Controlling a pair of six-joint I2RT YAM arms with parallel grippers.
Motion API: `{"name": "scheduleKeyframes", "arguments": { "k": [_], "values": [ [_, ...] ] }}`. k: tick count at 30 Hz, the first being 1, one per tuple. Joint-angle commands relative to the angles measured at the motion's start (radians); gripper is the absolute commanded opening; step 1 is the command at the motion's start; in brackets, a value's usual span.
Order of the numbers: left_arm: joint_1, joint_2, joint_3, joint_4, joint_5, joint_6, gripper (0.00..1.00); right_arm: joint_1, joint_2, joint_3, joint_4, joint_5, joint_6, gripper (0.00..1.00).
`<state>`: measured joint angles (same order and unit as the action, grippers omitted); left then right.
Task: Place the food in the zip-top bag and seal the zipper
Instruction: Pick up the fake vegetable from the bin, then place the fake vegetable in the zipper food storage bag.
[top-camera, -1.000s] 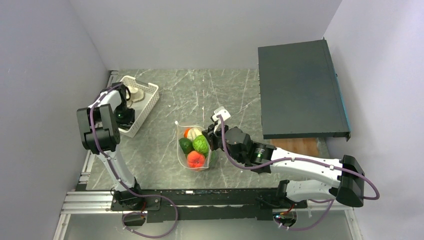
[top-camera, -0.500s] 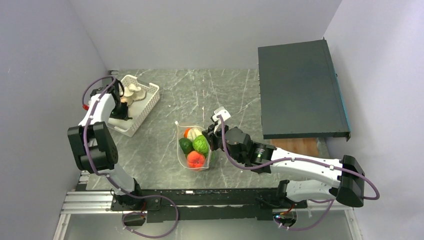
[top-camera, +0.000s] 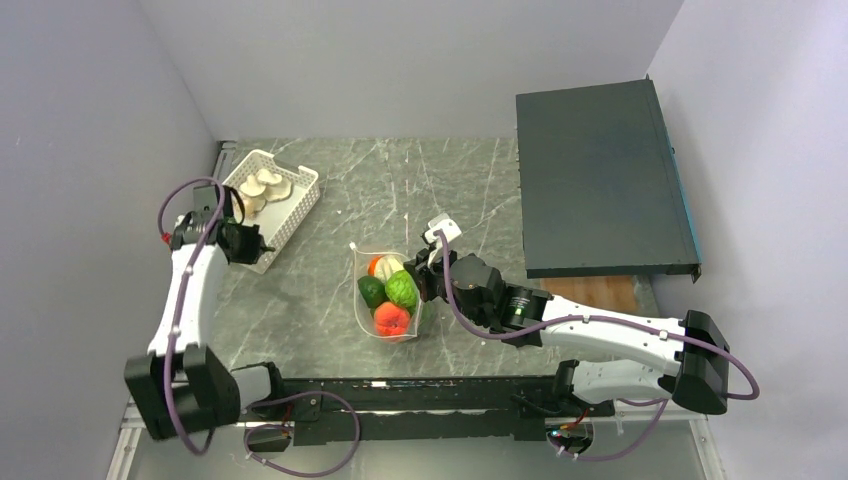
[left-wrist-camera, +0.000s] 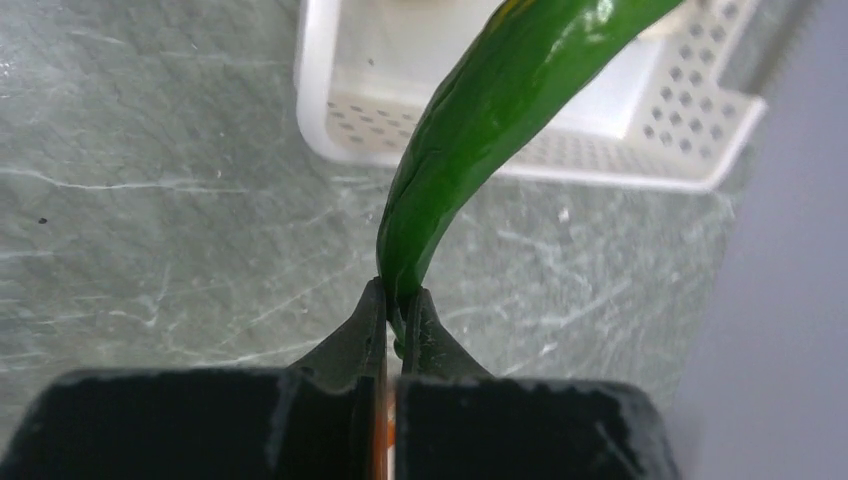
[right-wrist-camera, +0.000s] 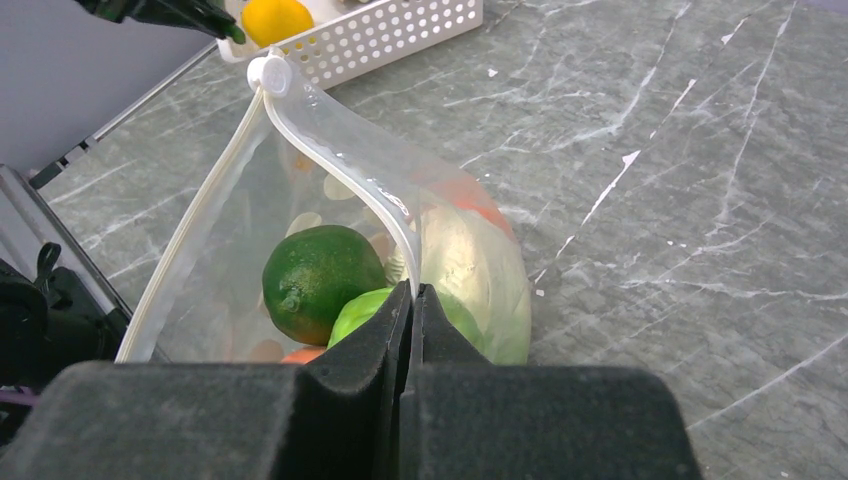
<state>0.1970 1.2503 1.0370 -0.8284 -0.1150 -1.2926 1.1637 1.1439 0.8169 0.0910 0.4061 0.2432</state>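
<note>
My right gripper (right-wrist-camera: 411, 300) is pinched tight on the far-right rim of the zip-top bag (right-wrist-camera: 215, 250), fingers together on the zipper (right-wrist-camera: 340, 165), which it holds lifted so the mouth gapes. Inside the bag a round green fruit (right-wrist-camera: 320, 275) lies against bright green lettuce (right-wrist-camera: 357, 308). From above, a red-orange round fruit (top-camera: 392, 318) fills the bag's near end. Well to the left of the bag and slightly beyond it, my left gripper (left-wrist-camera: 397, 305) is clamped on the thin end of the dark green long vegetable (left-wrist-camera: 480, 120), which juts out from the fingertips, raised off the table. Farther left of the bag sits a white slotted basket (top-camera: 300, 205) with pale mushrooms (top-camera: 262, 185) and a yellow-orange citrus (right-wrist-camera: 277, 18) in it. Beyond the bag to the right lies a dark flat panel (top-camera: 600, 180).
</note>
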Motion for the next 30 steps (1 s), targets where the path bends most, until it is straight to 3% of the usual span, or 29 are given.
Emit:
{"name": "scheduleKeyframes", "arguments": {
  "k": [1,6,10,18,23,30],
  "values": [
    [-0.024,-0.203,-0.048,0.062,0.074,0.16,0.0,-0.002,-0.022,0.002,0.039,-0.014,0.015,0.0],
    [-0.045,-0.427,-0.096,0.08,0.273,0.508,0.0,-0.003,-0.026,-0.006,0.048,-0.016,0.018,0.0],
    [-0.101,-0.562,-0.099,0.0,0.43,0.693,0.0,-0.002,-0.014,-0.004,0.047,0.004,0.015,0.0],
    [-0.402,-0.646,0.016,-0.343,0.193,0.787,0.0,-0.003,0.03,0.012,0.042,0.025,0.006,0.0],
    [-0.447,-0.666,0.02,-0.371,0.246,0.871,0.0,-0.003,0.051,0.034,0.028,0.036,-0.001,0.0],
    [-0.462,-0.626,0.156,-0.493,0.15,0.961,0.0,-0.003,0.086,0.089,0.0,0.107,0.036,0.0]
  ]
}}
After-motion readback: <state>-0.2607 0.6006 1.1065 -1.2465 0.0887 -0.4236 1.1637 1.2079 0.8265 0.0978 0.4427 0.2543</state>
